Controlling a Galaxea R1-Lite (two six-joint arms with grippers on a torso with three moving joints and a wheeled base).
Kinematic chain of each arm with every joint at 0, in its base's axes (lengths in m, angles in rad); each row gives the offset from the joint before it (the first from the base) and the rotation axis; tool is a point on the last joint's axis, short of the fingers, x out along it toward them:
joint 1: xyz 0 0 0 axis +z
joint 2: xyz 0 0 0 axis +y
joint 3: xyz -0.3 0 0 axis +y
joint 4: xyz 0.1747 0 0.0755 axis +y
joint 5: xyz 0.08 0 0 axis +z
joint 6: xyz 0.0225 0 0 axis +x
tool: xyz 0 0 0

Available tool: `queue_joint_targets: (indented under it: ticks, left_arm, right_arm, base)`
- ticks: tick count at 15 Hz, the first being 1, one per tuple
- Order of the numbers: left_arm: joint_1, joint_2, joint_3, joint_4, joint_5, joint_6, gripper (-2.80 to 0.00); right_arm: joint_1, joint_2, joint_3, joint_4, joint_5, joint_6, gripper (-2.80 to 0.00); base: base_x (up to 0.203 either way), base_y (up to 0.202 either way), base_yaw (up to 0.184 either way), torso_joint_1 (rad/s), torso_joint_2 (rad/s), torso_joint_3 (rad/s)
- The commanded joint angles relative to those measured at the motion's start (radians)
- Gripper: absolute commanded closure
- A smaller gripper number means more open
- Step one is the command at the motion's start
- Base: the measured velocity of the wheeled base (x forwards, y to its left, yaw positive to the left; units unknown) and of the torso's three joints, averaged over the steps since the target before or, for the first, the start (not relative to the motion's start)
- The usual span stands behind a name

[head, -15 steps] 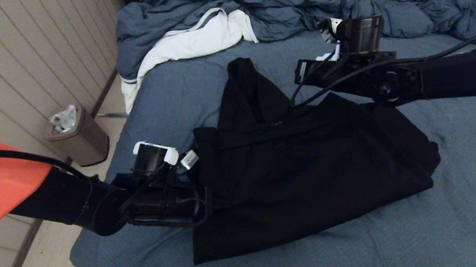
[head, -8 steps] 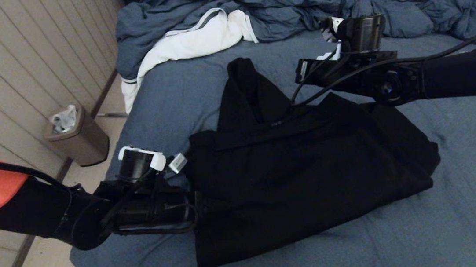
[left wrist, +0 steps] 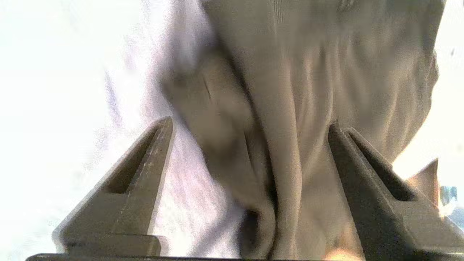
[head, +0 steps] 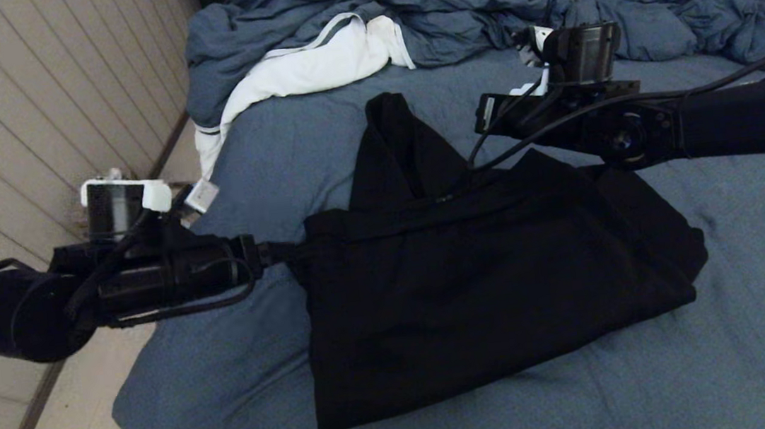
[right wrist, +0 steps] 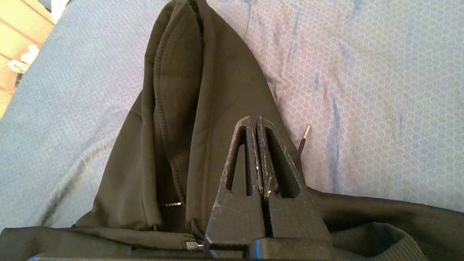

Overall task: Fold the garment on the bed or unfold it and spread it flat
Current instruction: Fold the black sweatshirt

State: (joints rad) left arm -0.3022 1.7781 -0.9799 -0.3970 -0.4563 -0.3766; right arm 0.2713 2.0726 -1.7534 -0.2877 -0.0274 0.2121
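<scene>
Head view: the garment is seen lying folded into a rough rectangle on the bed, hood pointing up toward the rumpled duvet and the white cloth. The left gripper is found at the garment's left edge, just beside or touching the shoulder corner; contact cannot be told here. Compared with a second ago, the left arm has been pulled back and raised toward the bed's left side, away from the lower part of the fold, and the garment's left edge has been left lying flat. The right gripper is held above the hood-and-shoulder area, parked, unchanged.

Left wrist view: the left fingers are shown spread wide, released, with folds of the garment lying beyond and between them; nothing is pinched.

Right wrist view: the right fingers are seen clenched together, empty, hovering over the hood of the garment, with the sheet of the bed alongside. A drawstring tip is visible just beside them.

Judged: a side fold has just been let go and the left arm is being withdrawn. The body looks folded, but the hood is not yet tucked in, so that is probably the next step.
</scene>
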Motion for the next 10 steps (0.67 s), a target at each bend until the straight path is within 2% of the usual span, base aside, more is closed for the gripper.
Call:
queue_joint_targets:
  ticks: [1,4,10]
  left_arm:
    - [0.028,-0.007,-0.088,0.027,-0.002,-0.003,0.00]
    - [0.033,0.048,-0.288,0.151,0.016,-0.004,0.00]
    - [-0.031,0.272,-0.699,0.353,0.122,-0.004,0.00]
  right_arm:
    - [0.000,0.000,-0.001,-0.002,0.000,0.001,0.00]
    - [0.000,0.001,-0.003,-0.002,0.003,0.003,0.00]
    - [0.002,0.004,-0.006,-0.001,0.003,0.003,0.00]
  base:
    - [0.000,0.000,0.000,0.000,0.00,0.000]
    - [0.000,0.000,0.000,0.000,0.00,0.000]
    - [0.000,0.000,0.000,0.000,0.00,0.000]
